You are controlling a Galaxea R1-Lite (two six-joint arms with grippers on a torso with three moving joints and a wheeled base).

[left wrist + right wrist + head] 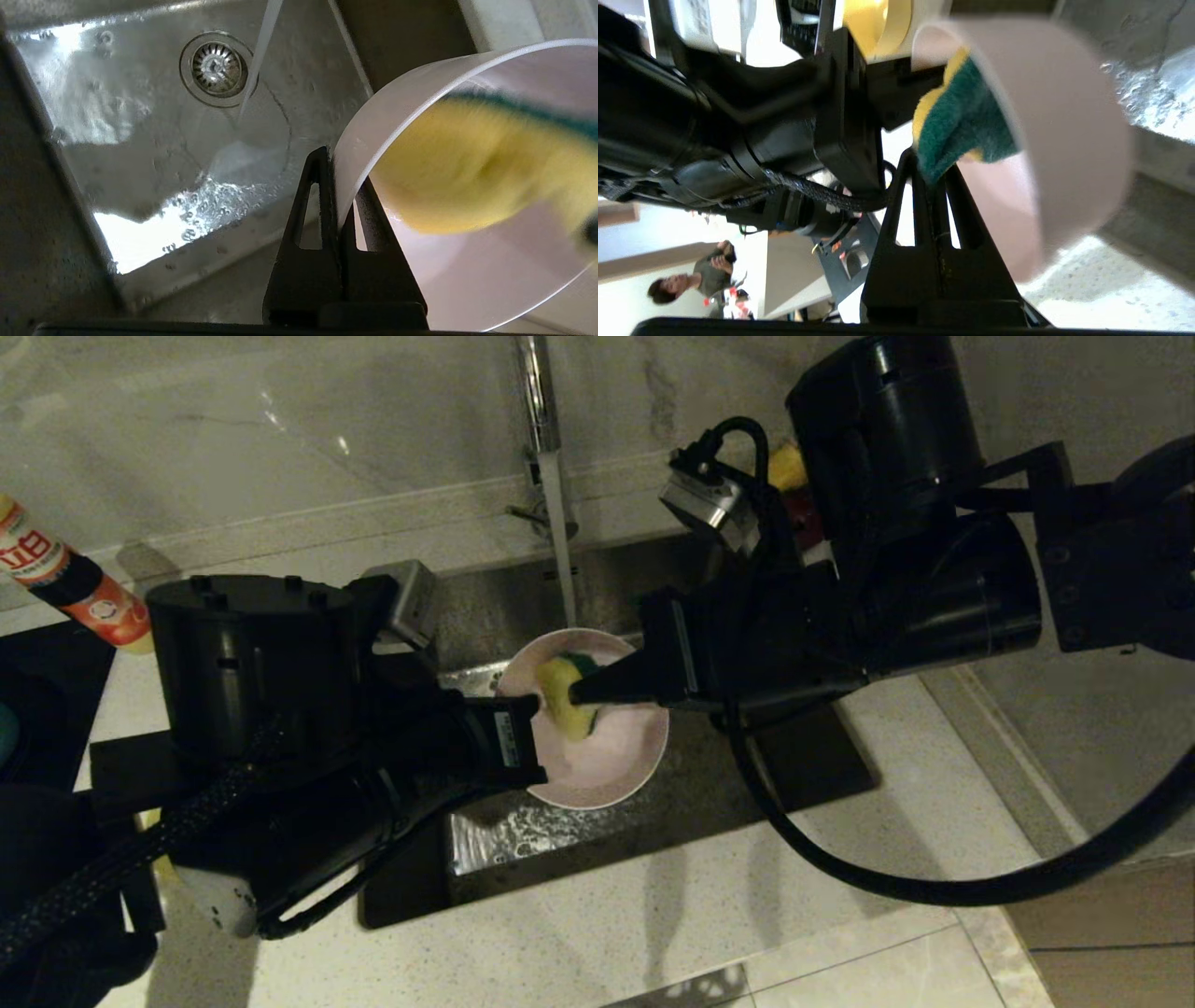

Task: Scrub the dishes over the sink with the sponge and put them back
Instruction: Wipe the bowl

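Water runs from the chrome tap into the sink, landing beside the drain strainer. From here I see my left gripper holding the pale pink bowl tilted above the basin, its fingers clamped together on the bowl's left rim. My right gripper reaches in from the right, its fingers pinching the sponge, which is pressed inside the bowl near that same rim, yellow face up and green edge showing behind. A red-labelled bottle lies on the counter at far left. A yellow bowl sits behind the left arm.
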